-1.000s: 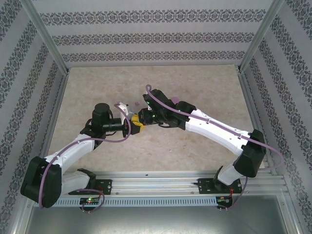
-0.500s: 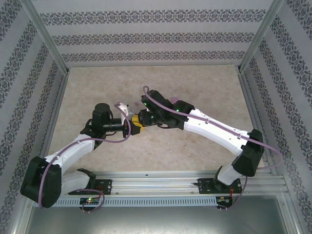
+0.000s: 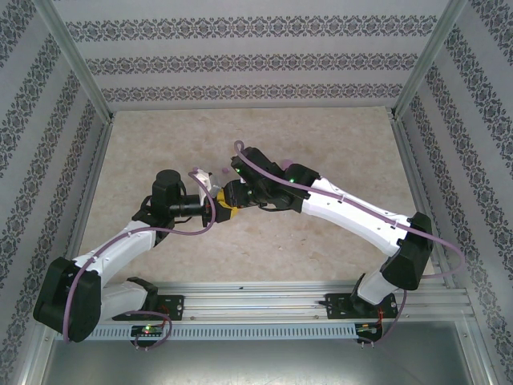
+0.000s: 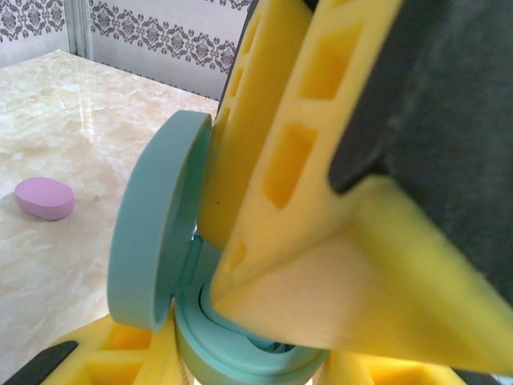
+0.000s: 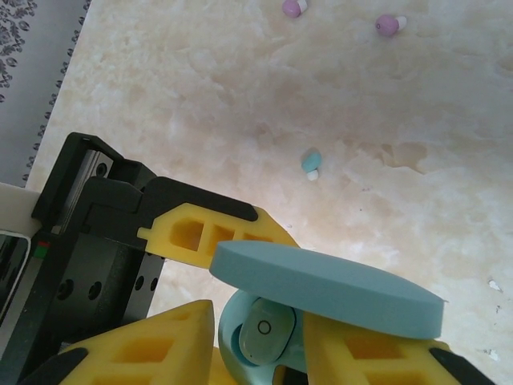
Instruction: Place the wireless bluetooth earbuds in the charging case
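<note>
1. Beige marbled surface with patterned wallpaper walls around it. Two arms meet mid-frame in the top view.
2. Cases, two: one blue charging case, lid open, at bottom centre of the right wrist view. One pink case lies at mid-left of the left wrist view.
3. Earbuds, four, all in the right wrist view:
   - a pink-purple earbud and a second pink-purple earbud at the top edge;
   - a loose light blue earbud at centre;
   - a seated light blue earbud, marked with a small ring, inside the blue case.
4. Left hand clamps the blue case's base.
5. Right hand has its fingers slightly parted either side of the seated earbud, gripping nothing.
</note>
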### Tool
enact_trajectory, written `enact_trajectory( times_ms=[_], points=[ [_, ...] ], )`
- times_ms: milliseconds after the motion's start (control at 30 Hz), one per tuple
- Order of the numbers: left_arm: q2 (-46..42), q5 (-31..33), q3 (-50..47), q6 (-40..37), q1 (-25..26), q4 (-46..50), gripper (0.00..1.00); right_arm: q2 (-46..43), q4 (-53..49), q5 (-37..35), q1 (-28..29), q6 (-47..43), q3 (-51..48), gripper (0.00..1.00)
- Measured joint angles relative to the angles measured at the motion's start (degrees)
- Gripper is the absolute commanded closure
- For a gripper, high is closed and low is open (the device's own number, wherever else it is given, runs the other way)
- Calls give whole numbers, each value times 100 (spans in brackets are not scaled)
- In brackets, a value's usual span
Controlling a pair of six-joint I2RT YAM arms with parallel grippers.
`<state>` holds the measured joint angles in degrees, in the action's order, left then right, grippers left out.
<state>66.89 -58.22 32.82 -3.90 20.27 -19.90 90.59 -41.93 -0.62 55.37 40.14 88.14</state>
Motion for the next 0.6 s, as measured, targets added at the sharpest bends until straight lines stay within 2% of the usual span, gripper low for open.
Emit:
enact_trajectory(
  times_ms=[233, 433, 600],
  points=[
    [-9, 0, 0, 0, 0, 2, 90, -122, 85, -4, 0, -2, 9, 64],
    [-44, 24, 0, 0, 0, 4, 88, -756, 374, -74, -17, 0, -223, 65],
    [-39, 50, 39, 52, -17, 24, 88, -1307, 654, -111, -289, 66, -745, 66]
  ],
)
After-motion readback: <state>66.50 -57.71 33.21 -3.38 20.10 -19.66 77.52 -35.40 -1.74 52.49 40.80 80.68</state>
